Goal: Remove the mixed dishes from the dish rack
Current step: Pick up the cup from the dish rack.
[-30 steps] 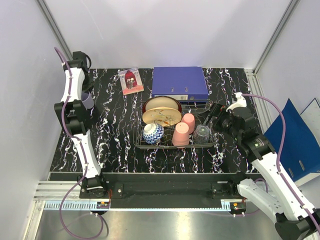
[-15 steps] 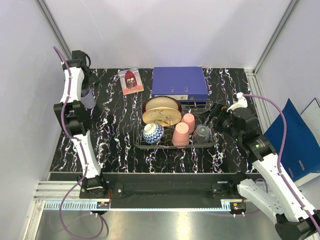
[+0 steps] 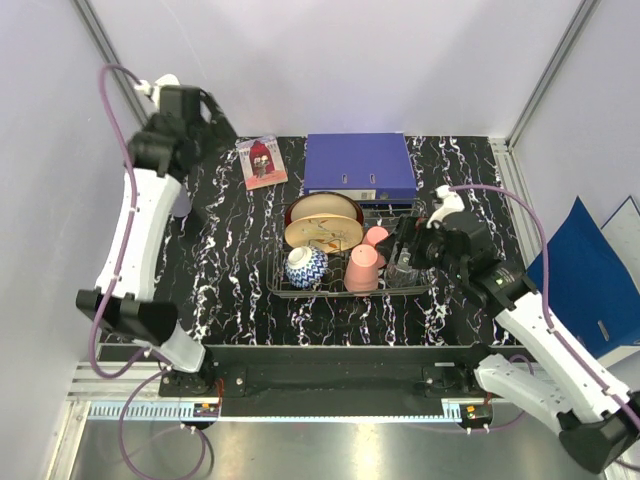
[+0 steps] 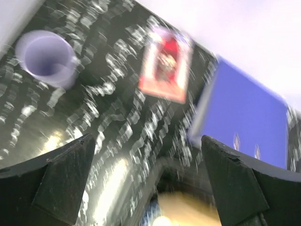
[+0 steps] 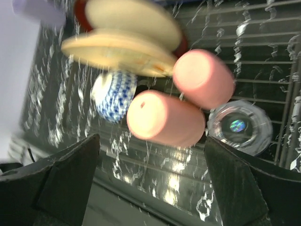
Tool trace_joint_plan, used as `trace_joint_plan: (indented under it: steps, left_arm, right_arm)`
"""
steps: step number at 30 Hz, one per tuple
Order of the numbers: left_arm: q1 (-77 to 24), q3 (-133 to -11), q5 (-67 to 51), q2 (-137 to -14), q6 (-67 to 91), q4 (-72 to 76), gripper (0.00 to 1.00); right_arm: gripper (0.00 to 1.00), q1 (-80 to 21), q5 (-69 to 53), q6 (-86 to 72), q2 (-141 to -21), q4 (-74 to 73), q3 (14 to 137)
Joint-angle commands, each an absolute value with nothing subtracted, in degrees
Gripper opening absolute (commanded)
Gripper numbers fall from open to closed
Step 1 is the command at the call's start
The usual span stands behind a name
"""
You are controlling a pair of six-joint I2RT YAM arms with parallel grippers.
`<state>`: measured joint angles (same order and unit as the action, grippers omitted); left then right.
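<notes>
Rack (image 3: 340, 293) mid-desk (image 3: 230, 290), just in front of binder (image 3: 360, 165). From above, inside it: red-rimmed bowl (image 3: 322, 207) on edge at back, plate (image 3: 320, 237) leaning on it, blue-white bowl (image 3: 306, 267) front left, two pink cups (image 3: 362, 268) beside that, glass (image 3: 404, 268) front right, partly covered by right arm. Right wrist view alone: cups tilted with bottoms toward camera, close together, glass just beside them on the wires; all smeared, so plate's painting unreadable. Right jaws spread wide over cups and glass, gripping nothing. Lilac cup (image 4: 47, 59) plain only in left wrist view: upright on desk, mouth up, well apart from card (image 4: 165, 70); from above mostly hidden behind left arm. Left jaws also wide apart and empty, raised over back-left corner of desk. Left wrist view blurred; rack cut off at its lower edge, only a cream smear and part of blue-white bowl showing.
</notes>
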<state>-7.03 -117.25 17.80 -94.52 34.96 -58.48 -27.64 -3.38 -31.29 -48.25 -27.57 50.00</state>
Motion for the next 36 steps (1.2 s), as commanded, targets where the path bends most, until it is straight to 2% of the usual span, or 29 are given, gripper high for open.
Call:
trace_joint_plan:
  steps: [1, 6, 15, 22, 34, 36]
  left_arm:
    - [-14.4, -103.5, 20.6, -87.9, 35.8, -51.7, 0.99]
    - [-19.3, -90.1, 20.4, -79.7, 35.8, -45.9, 0.99]
    - [-26.2, -77.0, 21.2, -67.8, 35.0, -43.0, 0.99]
    - [-26.5, -72.2, 22.1, -62.4, 34.3, -42.9, 0.99]
    - [-26.5, -68.9, 21.5, -62.1, 33.7, -42.5, 0.99]
    - [-26.6, -68.6, 21.4, -62.0, 33.7, -42.3, 0.99]
  right_arm:
    - [1.00, -38.0, 4.6, -22.7, -50.4, -33.4, 55.5]
    - [1.00, -42.5, 11.6, -21.0, -55.4, -36.7, 57.4]
    - [0.99, -45.0, 13.0, -19.9, -65.3, -32.9, 59.0]
    - [1.00, -46.1, 13.0, -19.4, -71.2, -30.1, 61.9]
    - [1.00, -46.2, 14.2, -19.1, -77.6, -28.0, 61.1]
    - [0.95, -46.2, 14.3, -19.0, -77.3, -27.4, 60.8]
